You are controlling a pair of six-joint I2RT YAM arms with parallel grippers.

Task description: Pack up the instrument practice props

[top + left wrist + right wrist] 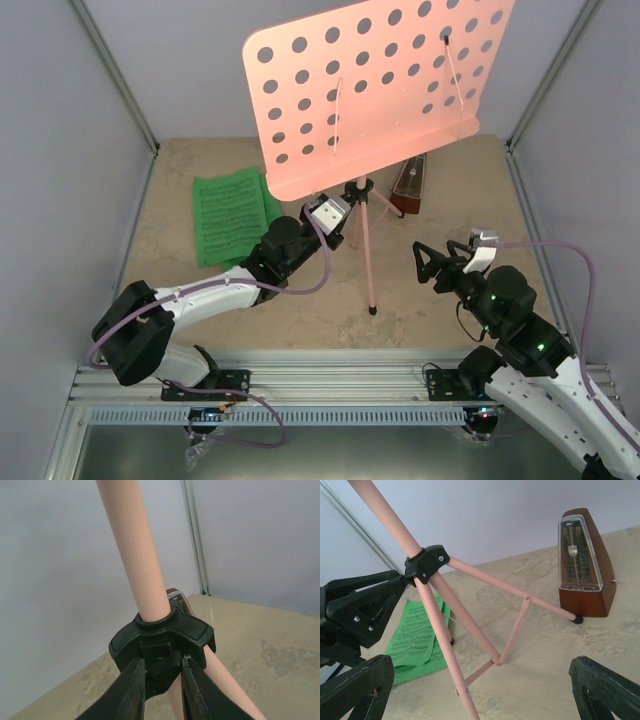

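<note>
Left gripper (pixel 161 669) pinches the hub (pixel 162 632) of the pink stand (pixel 370 90), upright, centre; the grip seems firm. Right gripper (pixel 422 266) gapes wide, empty. Stand looks light, stiff, top-heavy; hub suits gripping. Pages (pixel 230 215) lie left, metronome (pixel 408 185) behind.

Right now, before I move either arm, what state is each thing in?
Pink hole-punched music stand: upright, tripod legs spread, desk raised.
Green sheet-music pages: lying flat, left of the stand.
Brown wooden pyramid metronome: standing upright, behind the stand.
Left gripper: shut on the stand's black tripod collar.
Right gripper: open, holding nothing, facing the legs.
</note>
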